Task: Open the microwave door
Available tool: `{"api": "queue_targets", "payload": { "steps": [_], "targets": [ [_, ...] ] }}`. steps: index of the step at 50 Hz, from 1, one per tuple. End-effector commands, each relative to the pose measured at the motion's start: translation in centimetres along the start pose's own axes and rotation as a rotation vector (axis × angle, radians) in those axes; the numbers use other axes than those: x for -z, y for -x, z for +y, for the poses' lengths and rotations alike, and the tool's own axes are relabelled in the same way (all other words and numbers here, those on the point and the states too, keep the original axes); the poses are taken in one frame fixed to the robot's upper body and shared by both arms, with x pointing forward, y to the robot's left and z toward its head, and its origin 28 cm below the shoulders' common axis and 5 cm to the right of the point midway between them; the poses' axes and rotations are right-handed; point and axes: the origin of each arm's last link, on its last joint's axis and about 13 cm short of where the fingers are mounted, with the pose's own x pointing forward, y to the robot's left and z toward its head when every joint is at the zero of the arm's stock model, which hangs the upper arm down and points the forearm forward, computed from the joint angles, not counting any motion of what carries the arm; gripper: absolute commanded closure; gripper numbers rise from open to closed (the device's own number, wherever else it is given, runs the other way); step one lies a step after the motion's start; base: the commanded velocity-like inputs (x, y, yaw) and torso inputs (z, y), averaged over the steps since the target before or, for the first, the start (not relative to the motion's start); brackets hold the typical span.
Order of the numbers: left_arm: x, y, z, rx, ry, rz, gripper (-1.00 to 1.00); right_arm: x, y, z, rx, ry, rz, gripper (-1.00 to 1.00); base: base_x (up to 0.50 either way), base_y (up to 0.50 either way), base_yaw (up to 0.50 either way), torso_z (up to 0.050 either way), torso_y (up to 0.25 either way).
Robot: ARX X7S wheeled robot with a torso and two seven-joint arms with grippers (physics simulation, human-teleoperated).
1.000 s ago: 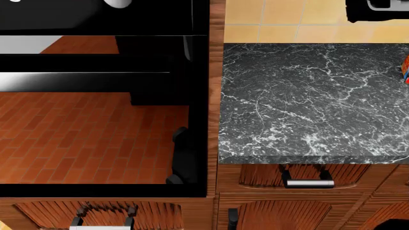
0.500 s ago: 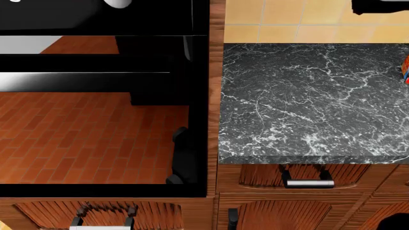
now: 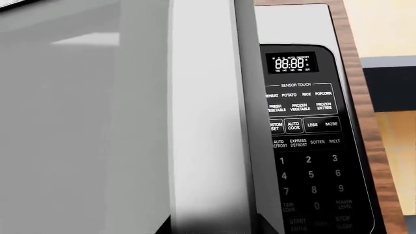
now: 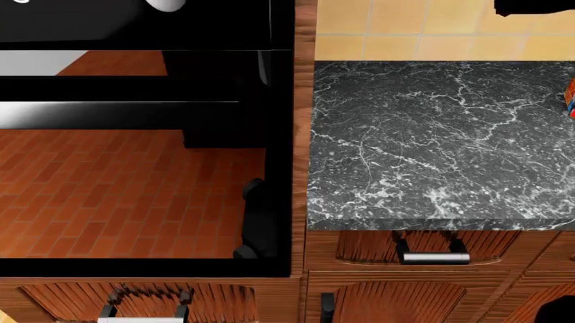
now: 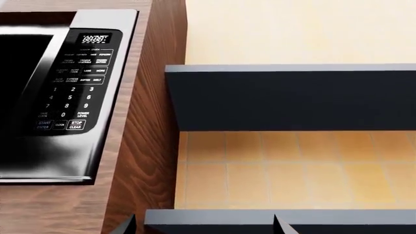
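Observation:
In the left wrist view the microwave door (image 3: 97, 122) fills the frame as a grey panel. Its free edge is a pale upright strip that covers the first letters of the control panel (image 3: 305, 146), so the door stands slightly out from the body. My left gripper (image 3: 215, 226) has a dark fingertip on each side of that strip, shut on it. The right wrist view shows the microwave from farther off, with the door's dark window (image 5: 19, 97) beside the keypad (image 5: 75, 87). My right gripper (image 5: 202, 226) is open, away from the microwave, with nothing between its fingers.
In the head view a glossy black oven front (image 4: 134, 168) sits left of a marble countertop (image 4: 440, 141), with silver-handled wooden drawers (image 4: 434, 256) below. An orange object (image 4: 569, 97) sits at the counter's right edge. Wood cabinet side (image 5: 146, 122), dark shelves (image 5: 293, 97) and yellow tiles lie ahead of the right gripper.
In the head view the dark shape at the top right corner has slid upward, almost out of frame. The dark shape at the bottom right corner has risen a little.

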Motion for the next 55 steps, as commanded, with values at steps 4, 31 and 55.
{"api": "queue_targets", "payload": {
  "steps": [4, 31, 55],
  "targets": [
    [0.2, 1.1, -0.9, 0.134, 0.007, 0.041, 1.00, -0.3, 0.0, 0.1, -0.004, 0.003, -0.008, -1.00, 0.00, 0.00, 0.00, 0.000, 0.000],
    [-0.5, 1.9, -0.3, 0.117, 0.004, 0.018, -1.00, -0.8, 0.0, 0.0, -0.005, 0.001, -0.009, -1.00, 0.00, 0.00, 0.00, 0.000, 0.000],
    [-0.9, 2.5, 2.1, 0.020, -0.063, 0.012, -1.00, -0.6, -0.2, 0.2, -0.009, 0.006, -0.007, -1.00, 0.00, 0.00, 0.00, 0.000, 0.000]
  ]
}}
